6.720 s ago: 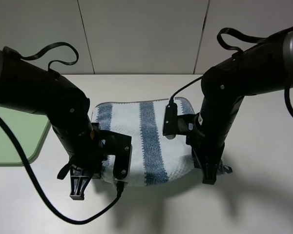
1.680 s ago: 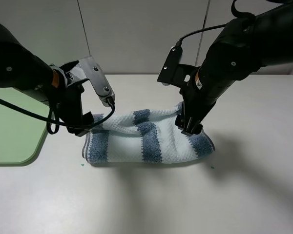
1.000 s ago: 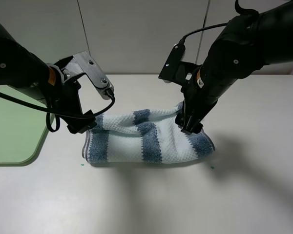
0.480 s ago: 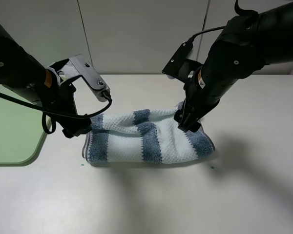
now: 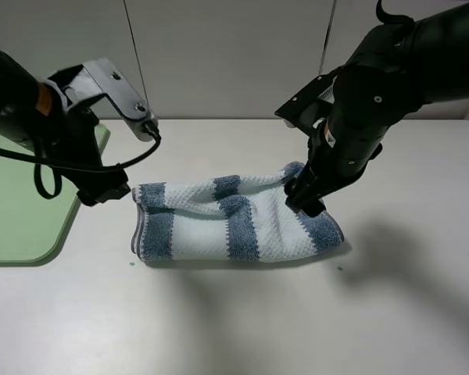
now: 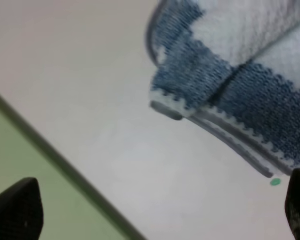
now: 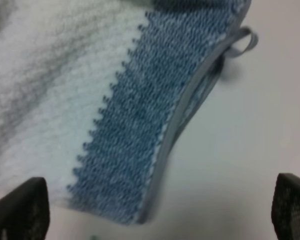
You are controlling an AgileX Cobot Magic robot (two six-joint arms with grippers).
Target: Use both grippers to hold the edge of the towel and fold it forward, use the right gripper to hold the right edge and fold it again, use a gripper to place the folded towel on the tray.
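Terry towel (image 5: pixel 234 220), striped blue and white, lies doubled over on the desk (image 5: pixel 242 328) between two released sets of jaws.
Its grey hem (image 7: pixel 185 112) and small loop (image 7: pixel 241 41) lie below the right jaws. These stand spread wide over the towel's right end, grasping nothing; whether their tips touch the cloth cannot be told. The left jaws are likewise wide apart and empty, just beside the towel's left end and clear of it. The light-green tray (image 5: pixel 23 226) lies beyond the left jaws, away from the towel, its edge near one black fingertip (image 6: pixel 15 210).
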